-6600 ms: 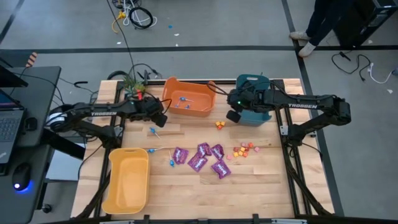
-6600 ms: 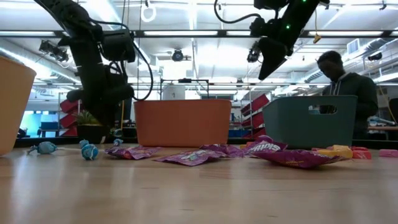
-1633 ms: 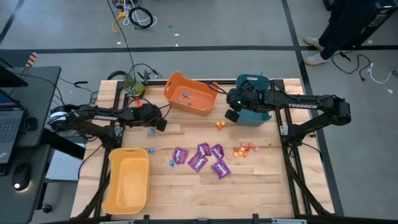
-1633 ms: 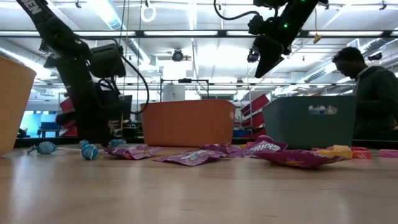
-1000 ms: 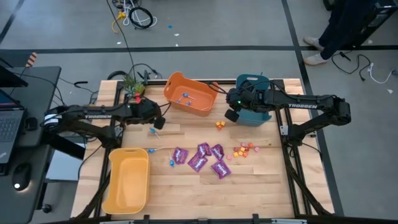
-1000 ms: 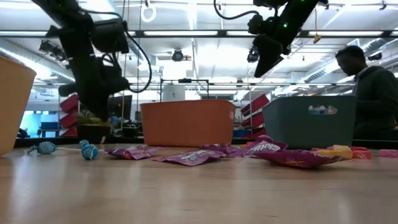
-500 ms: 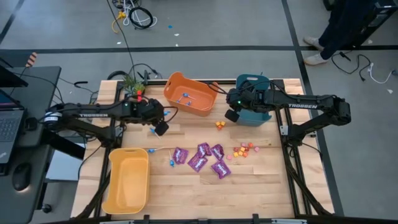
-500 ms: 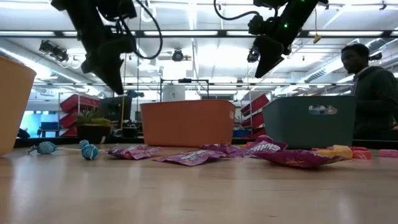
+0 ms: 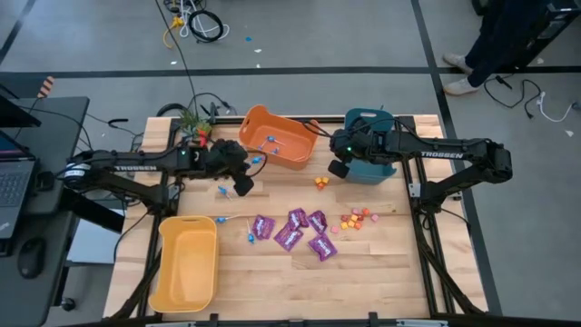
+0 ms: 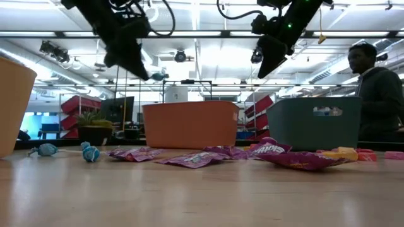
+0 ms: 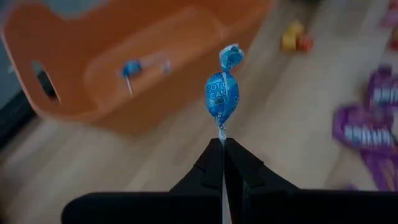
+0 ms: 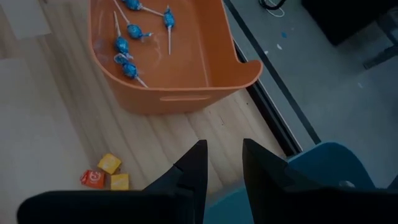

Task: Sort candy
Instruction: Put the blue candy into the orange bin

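Now the left end effector [image 11: 222,144] has carried its lollipop [image 11: 222,98] nearer the orange bin [image 9: 277,141].

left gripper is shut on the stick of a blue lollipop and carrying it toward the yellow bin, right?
Not the yellow bin. The left gripper is shut on the stick of a blue lollipop, but the left wrist view and high view show it raised beside the orange bin, which already holds lollipops. The yellow bin sits apart, at the near left.

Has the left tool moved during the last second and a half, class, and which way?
Yes. The left tool, shut on a lollipop, has risen off the table and moved right, toward the orange bin, which has stayed put.
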